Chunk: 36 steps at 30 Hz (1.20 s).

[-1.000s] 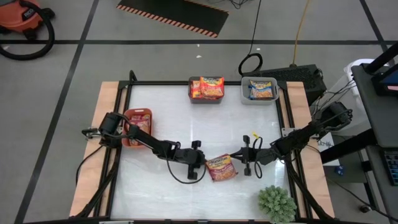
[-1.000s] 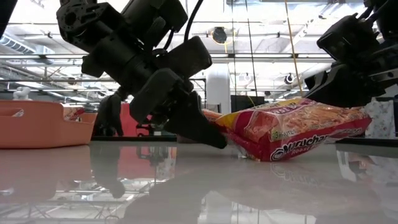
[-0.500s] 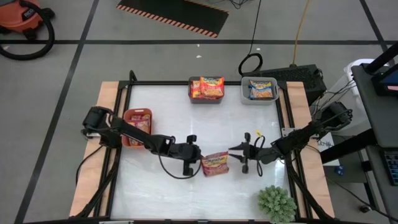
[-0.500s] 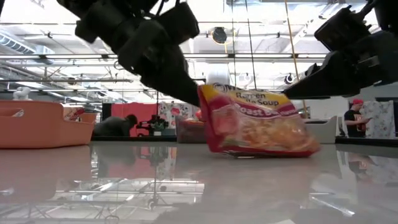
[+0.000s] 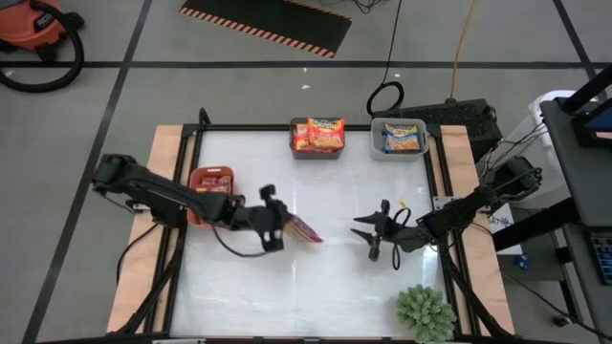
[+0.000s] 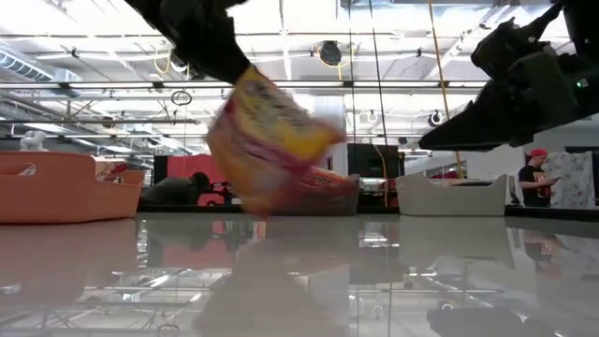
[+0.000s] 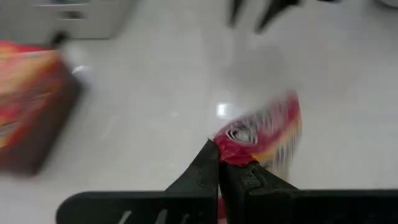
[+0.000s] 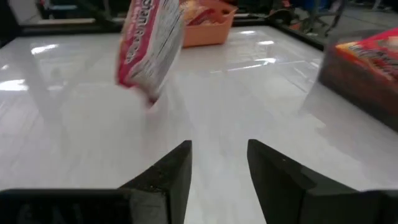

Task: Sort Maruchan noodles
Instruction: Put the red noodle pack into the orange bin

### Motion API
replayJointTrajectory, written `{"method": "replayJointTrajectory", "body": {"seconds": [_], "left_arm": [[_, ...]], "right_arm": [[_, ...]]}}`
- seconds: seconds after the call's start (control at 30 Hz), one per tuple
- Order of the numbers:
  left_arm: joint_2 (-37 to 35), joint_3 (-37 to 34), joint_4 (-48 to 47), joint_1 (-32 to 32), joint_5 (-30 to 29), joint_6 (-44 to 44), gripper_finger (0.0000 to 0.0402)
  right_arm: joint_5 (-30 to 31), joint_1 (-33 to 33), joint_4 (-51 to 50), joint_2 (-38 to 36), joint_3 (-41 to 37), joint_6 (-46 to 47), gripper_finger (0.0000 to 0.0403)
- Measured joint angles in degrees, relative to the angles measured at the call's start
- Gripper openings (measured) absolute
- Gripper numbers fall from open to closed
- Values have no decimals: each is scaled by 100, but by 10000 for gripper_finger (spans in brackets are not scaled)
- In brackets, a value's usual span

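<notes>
Your packet [image 5: 304,228] sits just left of centre in the high view, pinched by its red edge in the left gripper [image 5: 283,222], whose fingers are clamped tight on it; in the low view it hangs clear above the table [image 5: 344,287]. The right gripper [image 5: 366,231], right of centre, stands with its fingers spread and nothing between them. You'll see an orange bin [image 5: 207,182] at mid-left, and a grey bin [image 5: 317,137] and white bin [image 5: 399,139] with packets at top centre.

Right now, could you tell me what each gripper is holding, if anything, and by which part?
The left gripper pinches a Maruchan noodle packet by its red crimped end seam, lifted off the table. The right gripper is open and holds nothing.
</notes>
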Motion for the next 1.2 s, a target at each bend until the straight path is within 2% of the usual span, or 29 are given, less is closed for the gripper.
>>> {"method": "replayJointTrajectory", "body": {"seconds": [0.07,0.17,0.4,0.77,1.2], "left_arm": [[-314,0,-350,-2,-320,-182,1],[-670,0,-697,-113,-496,-302,1],[-1136,0,-1305,-317,-1096,-356,1],[-2174,0,-2810,-266,-2159,-1543,1],[-3169,0,-4643,-282,-2728,-2735,1]], "right_arm": [[66,-3,41,2,0,77,149],[60,-4,60,0,0,222,149],[42,7,-26,2,0,463,149],[38,7,-246,0,-2,449,149],[39,-7,-276,1,-2,388,148]]}}
